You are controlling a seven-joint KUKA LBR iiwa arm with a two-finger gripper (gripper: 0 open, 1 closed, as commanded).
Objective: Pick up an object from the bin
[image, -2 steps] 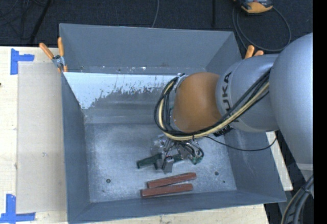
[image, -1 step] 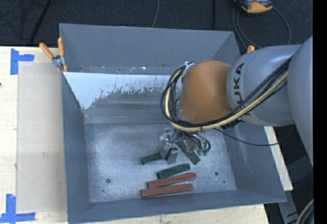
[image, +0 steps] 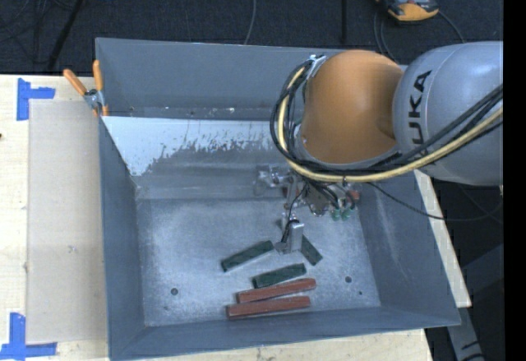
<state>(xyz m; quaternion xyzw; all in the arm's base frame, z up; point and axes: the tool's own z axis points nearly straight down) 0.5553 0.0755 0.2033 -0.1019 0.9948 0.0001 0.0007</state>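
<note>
The arm [image: 448,117] reached into the bin [image: 123,269] from the right. Its grey body lay across the bin's right rim, and its rounded orange cover [image: 349,108] hung over the back half of the floor. Black and yellow cables [image: 283,117] looped round the left side of that cover. Below the cover the wrist pointed steeply down, and the gripper [image: 288,242] stood low over the middle of the floor, at or just above it.

The gripper's tip was at the right end of a dark green flat bar [image: 246,255], which lay at a slant, its left end nearer the front. Just to the right of the tip lay a small dark green piece [image: 311,251], so the gripper stood between the two. It seemed to touch the end of the bar, though the view was too coarse there to be sure. Whether the gripper was open or closed could not be told, and nothing could be seen held in it.

Toward the front lay a second dark green bar [image: 279,275]. Just in front of it came two reddish-brown bars, the upper brown bar [image: 275,291] and the lower brown bar [image: 269,307] (both nearly parallel and close together). The rest of the grey floor was speckled with pale scuffing.
</note>
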